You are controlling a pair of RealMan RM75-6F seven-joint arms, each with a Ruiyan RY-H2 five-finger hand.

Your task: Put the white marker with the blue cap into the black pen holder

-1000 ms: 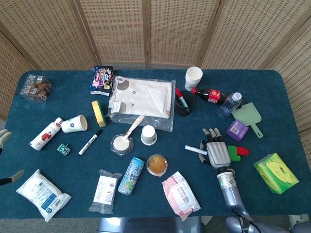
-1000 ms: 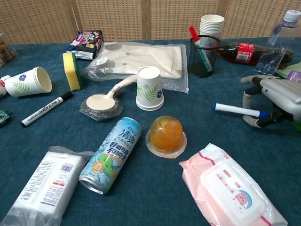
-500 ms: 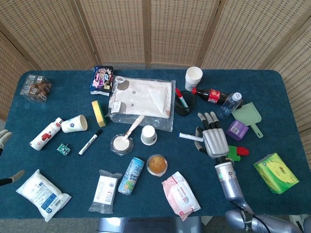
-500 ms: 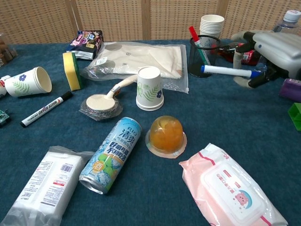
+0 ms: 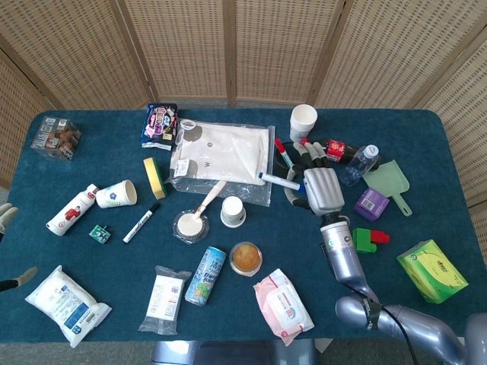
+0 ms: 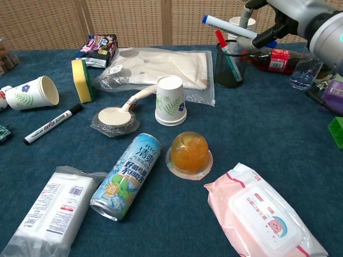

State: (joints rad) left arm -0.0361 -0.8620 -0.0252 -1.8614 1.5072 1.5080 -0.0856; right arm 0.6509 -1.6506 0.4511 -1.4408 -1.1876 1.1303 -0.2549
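Lifted off the table and carried up and forward, right hand point(image 6: 305, 21) now pinching the white marker with the blue cap point(image 6: 229, 26) nearly level, just above the black pen holder point(image 6: 231, 65), presumably needing a tip-down tilt before release.

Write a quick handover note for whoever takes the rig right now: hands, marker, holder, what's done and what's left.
Right robot hand: holds the white marker with the blue cap in the air, roughly level, above the black pen holder.
Left robot hand: only fingertips show at the frame edge; state unclear.
Done: marker picked up.
Left: tip it upright, lower it into the holder beside the red-capped pen, release.
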